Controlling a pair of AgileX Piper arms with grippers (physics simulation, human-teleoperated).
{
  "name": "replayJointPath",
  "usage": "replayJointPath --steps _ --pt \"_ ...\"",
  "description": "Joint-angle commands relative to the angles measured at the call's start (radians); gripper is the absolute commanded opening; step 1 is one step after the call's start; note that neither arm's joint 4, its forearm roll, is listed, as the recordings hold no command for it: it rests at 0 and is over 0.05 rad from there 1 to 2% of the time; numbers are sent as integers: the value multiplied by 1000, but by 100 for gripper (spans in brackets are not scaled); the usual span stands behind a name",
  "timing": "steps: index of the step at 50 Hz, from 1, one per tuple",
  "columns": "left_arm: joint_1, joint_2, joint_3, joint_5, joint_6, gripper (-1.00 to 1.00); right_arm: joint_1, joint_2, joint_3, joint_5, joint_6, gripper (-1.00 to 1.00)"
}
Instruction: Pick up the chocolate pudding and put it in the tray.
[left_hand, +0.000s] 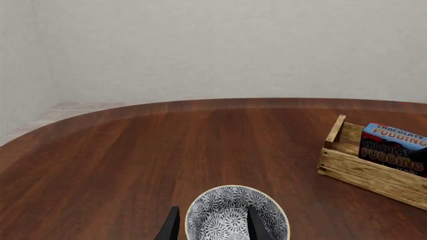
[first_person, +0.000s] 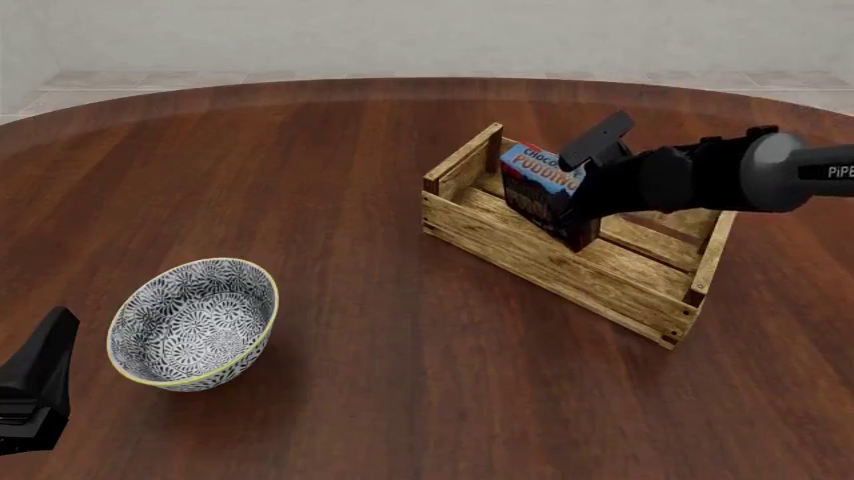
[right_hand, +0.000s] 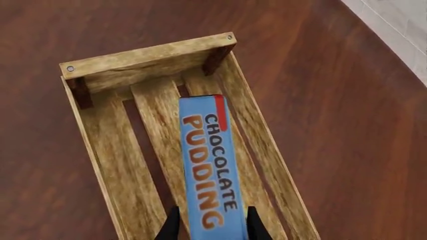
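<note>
Right gripper (first_person: 571, 215) was pinching the chocolate pudding (first_person: 538, 190), its 2 dark fingers pressed against the carton's broad faces, as the right wrist view showed with the blue top band between the tips. The carton hung inside the tray (first_person: 534, 262), toward its far-left end, tilted; whether its lower edge already touched the slats could not be told, since the gripper and the near wall covered it. To finish the step well, the arm probably needed to lower until the carton rested on the slats, keep it clear of the side rails, then spread the fingers and lift straight out so nothing dragged. The patterned bowl (first_person: 194, 322) sat well apart on the table (first_person: 347, 150), near the left gripper (left_hand: 212, 226). Only 2 finger tips of that gripper showed, set apart around the bowl's image and holding nothing; it looked spread. Its body was mostly cut off in the front view.
</note>
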Motion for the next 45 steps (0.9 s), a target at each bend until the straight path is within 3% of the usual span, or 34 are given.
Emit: replayJointPath --steps 1,30,45 --pt "0 0 0 0 0 100 5 -30 -5 24 3 100" --pt "0 0 0 0 0 100 25 -193 -22 147 -22 100" --pt "0 0 0 0 0 100 42 -353 -39 246 -36 100"
